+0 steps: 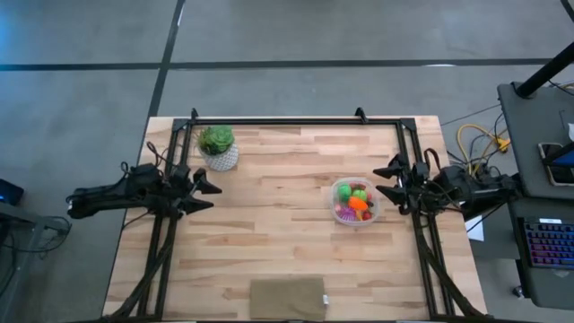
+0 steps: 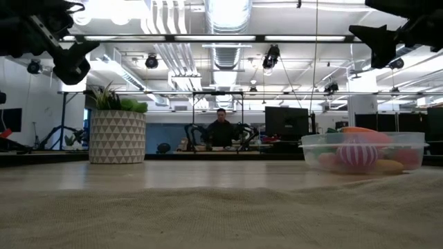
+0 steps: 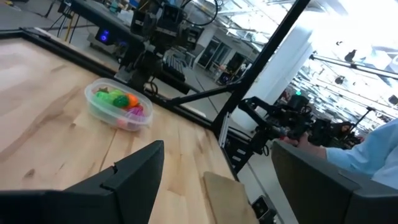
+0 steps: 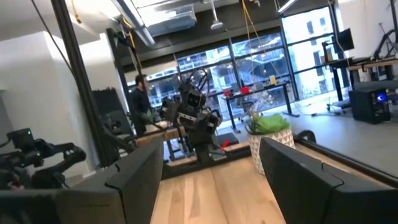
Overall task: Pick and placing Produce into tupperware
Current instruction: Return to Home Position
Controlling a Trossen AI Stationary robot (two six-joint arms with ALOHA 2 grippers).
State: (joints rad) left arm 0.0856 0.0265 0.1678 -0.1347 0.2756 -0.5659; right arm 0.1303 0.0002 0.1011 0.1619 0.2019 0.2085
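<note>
Wood table [image 1: 287, 179] bears clear tupperware [image 1: 355, 222] of produce [image 1: 359, 203]; left gripper [image 1: 215, 196], right gripper [image 1: 377, 180]: fingers spread.

Open wood runs across the middle of the bench [image 1: 287, 238]. Obstacles:
- potted plant [image 1: 217, 149], far left
- filled tupperware [image 1: 334, 194], right
- folded cloth [image 1: 287, 298], near edge

Black frame rails [image 1: 287, 120] border the far and side edges. The right claw [image 1: 378, 180] hovers just beside the tupperware.
</note>
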